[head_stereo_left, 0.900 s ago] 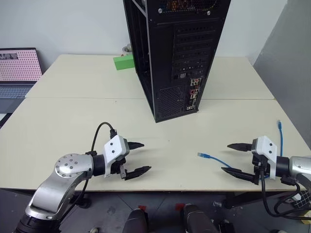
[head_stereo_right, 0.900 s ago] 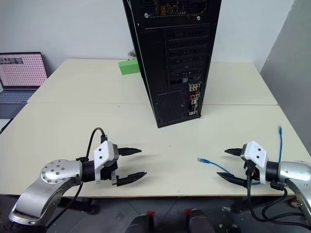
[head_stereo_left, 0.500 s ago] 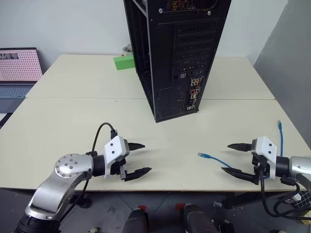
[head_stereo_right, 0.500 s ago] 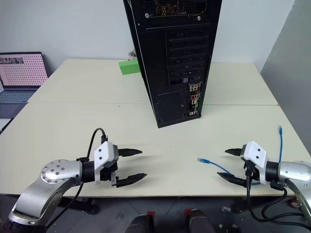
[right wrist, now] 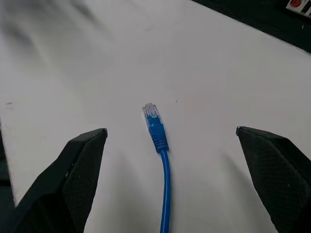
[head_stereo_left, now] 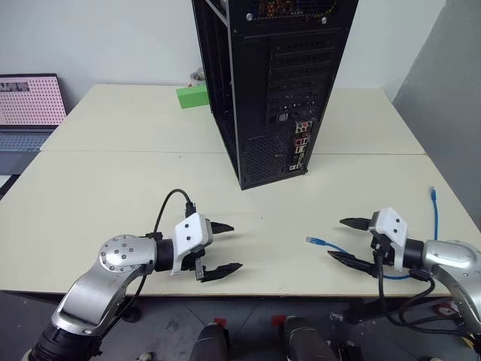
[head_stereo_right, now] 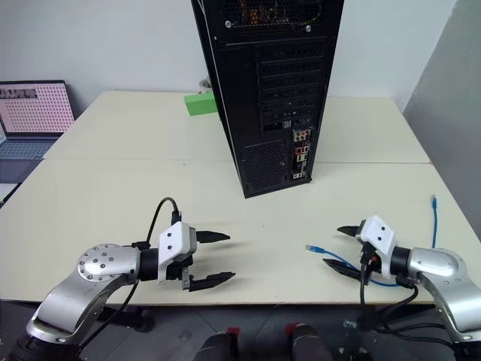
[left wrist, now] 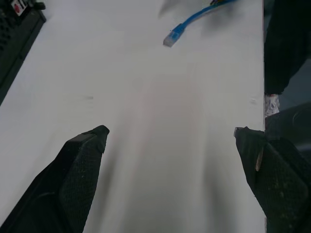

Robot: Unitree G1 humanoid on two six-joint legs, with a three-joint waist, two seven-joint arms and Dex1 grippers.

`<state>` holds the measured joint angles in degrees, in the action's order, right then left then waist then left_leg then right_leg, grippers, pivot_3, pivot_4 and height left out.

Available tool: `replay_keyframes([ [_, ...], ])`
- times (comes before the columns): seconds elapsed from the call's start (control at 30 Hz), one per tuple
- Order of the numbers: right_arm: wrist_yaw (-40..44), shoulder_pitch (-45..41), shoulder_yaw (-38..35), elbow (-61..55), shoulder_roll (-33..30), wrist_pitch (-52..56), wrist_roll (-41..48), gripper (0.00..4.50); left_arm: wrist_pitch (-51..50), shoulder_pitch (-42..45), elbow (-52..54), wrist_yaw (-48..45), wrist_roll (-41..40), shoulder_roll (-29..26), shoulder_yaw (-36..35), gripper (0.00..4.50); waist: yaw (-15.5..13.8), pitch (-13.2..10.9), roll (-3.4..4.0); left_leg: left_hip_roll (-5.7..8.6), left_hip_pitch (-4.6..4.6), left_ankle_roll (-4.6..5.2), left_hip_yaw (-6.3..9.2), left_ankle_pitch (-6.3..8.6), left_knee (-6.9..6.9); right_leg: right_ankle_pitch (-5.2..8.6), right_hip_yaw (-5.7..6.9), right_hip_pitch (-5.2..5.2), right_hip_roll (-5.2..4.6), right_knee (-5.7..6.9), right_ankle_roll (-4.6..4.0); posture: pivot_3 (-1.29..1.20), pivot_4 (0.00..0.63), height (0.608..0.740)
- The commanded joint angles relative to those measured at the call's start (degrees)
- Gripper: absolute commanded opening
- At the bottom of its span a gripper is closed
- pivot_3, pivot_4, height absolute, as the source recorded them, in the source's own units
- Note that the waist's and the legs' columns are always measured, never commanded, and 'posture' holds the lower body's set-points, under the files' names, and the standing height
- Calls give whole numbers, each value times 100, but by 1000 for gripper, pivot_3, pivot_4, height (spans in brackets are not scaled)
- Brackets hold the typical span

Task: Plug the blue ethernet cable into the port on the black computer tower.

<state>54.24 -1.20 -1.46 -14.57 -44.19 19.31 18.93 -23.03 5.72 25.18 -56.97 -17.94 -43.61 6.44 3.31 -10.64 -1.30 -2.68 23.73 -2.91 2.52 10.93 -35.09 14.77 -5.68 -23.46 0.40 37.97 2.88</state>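
The black computer tower (head_stereo_left: 278,83) stands upright mid-table, its rear facing me. The port sits somewhere in the coloured connector cluster (head_stereo_left: 301,147) low on that rear; I cannot pick it out. The blue ethernet cable (head_stereo_left: 322,244) lies flat near the front right edge. One clear plug (right wrist: 151,112) points left, and the other end (head_stereo_left: 434,194) lies farther right. My right gripper (head_stereo_left: 337,239) is open just right of the near plug, with the cord running between its fingers untouched. My left gripper (head_stereo_left: 234,246) is open and empty over bare table at front left, facing the plug (left wrist: 171,39).
A green block (head_stereo_left: 192,96) sits behind the tower on the left. A laptop (head_stereo_left: 26,105) stands at the far left. The cream table (head_stereo_left: 113,173) has a seam across its middle. A grey panel (head_stereo_left: 451,113) borders the right side.
Both arms moved inward. The right gripper slid left until its fingers flank the cord just behind the plug. The left gripper shifted a little to the right. The cable lies as before.
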Motion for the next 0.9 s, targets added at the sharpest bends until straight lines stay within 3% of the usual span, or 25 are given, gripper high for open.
replay_keyframes([
  [0.03,-29,-92,139,154,94,-180,-163,4500,113,123,111,-4,25,29,70,4455,-3,0,0,0,0,0,0,0,0,0,0,0,0,0,0,0,150,740],
  [0.27,44,-166,459,451,210,-370,-387,4500,93,181,128,0,29,84,175,4455,-2,0,0,0,0,0,0,0,0,0,0,0,0,3,0,0,150,740],
  [0.43,64,-234,531,602,210,-467,-492,3570,79,234,113,-13,4,96,197,4500,-4,0,0,0,0,0,0,0,-1,-1,0,0,0,4,1,0,150,740],
  [0.83,273,-615,750,724,141,-714,-761,350,157,689,-215,-162,148,246,558,4500,-6,0,0,0,-6,0,1,0,-5,-2,0,7,1,5,2,0,150,740],
  [0.9,291,-714,752,545,179,-584,-677,96,203,800,-333,-184,217,302,635,4500,-2,0,0,0,-6,0,1,0,-5,-2,0,8,1,5,3,0,150,740],
])
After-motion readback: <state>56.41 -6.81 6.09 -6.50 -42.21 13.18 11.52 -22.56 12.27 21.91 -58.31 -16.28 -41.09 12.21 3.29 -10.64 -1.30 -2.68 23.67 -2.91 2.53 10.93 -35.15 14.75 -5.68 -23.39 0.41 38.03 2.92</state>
